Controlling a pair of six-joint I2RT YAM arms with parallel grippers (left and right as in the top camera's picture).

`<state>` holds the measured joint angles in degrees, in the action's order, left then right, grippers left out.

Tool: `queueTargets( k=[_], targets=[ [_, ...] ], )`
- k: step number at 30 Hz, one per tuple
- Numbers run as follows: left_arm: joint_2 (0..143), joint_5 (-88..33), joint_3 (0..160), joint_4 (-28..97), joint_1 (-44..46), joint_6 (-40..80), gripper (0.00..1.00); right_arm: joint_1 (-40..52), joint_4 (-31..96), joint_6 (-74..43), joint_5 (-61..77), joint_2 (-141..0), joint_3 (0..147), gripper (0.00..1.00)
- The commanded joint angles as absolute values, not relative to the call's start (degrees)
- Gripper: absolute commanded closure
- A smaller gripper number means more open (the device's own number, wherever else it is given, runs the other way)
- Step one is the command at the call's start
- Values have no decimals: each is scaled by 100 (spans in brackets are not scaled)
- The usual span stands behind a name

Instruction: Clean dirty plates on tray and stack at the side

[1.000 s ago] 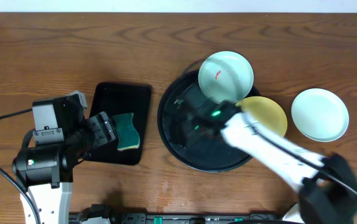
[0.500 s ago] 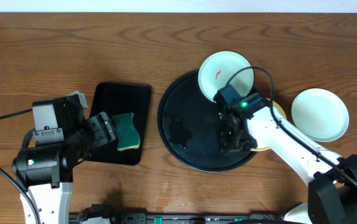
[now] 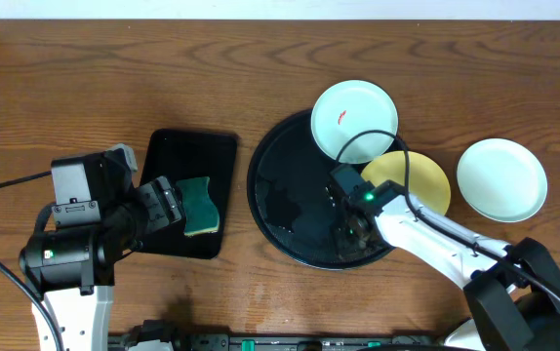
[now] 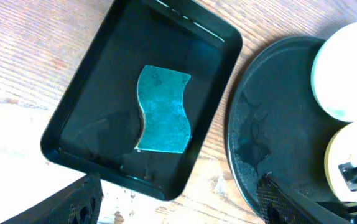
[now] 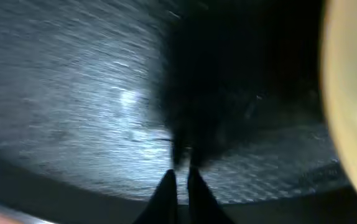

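Note:
The round black tray sits mid-table. A mint-blue plate with a red smear rests on its far right rim. The pale yellow plate lies at its right edge, partly on the tray. A second mint-blue plate with no smear showing lies on the bare wood to the right. My right gripper is shut and empty, low over the tray's front right; its wrist view shows the fingers over the tray floor with the yellow plate at the right. My left gripper is open and empty.
A smaller rectangular black tray holds a green sponge, under my left gripper. The left wrist view shows the sponge, the rectangular tray and the round tray. The table's back edge runs along the top.
My right arm has swung from the tray's middle toward its front right rim, uncovering the yellow plate. The left arm and the plates have not moved.

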<state>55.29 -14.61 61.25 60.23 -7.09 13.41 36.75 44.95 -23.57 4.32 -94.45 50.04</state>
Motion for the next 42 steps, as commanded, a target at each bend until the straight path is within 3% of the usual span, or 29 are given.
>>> queueTargets(
  k=[1,8,12,14,22,31,42],
  targets=[
    [5498,-1385,6248,6062,-738,1245,20,3710,4410,-2504,93,-9483,4893,85],
    [5498,-1385,6248,6045,-738,1247,20,3717,4010,-1920,167,-9483,4893,95],
    [5498,-1385,6248,6060,-738,1245,20,3723,3638,-1011,1039,-9472,4925,79],
    [5498,-1385,6248,6053,-738,1245,20,3732,3485,-803,1304,-9472,5085,77],
    [5498,-1382,6248,5953,-738,1247,20,3951,3791,-1347,1424,-9511,6674,78],
    [5498,-1385,6248,5935,-738,1247,20,4528,2215,-2115,1315,-10735,7314,64],
    [5498,-1385,6248,5937,-738,1247,20,4801,1013,-2357,445,-11738,7312,68]
  ],
)
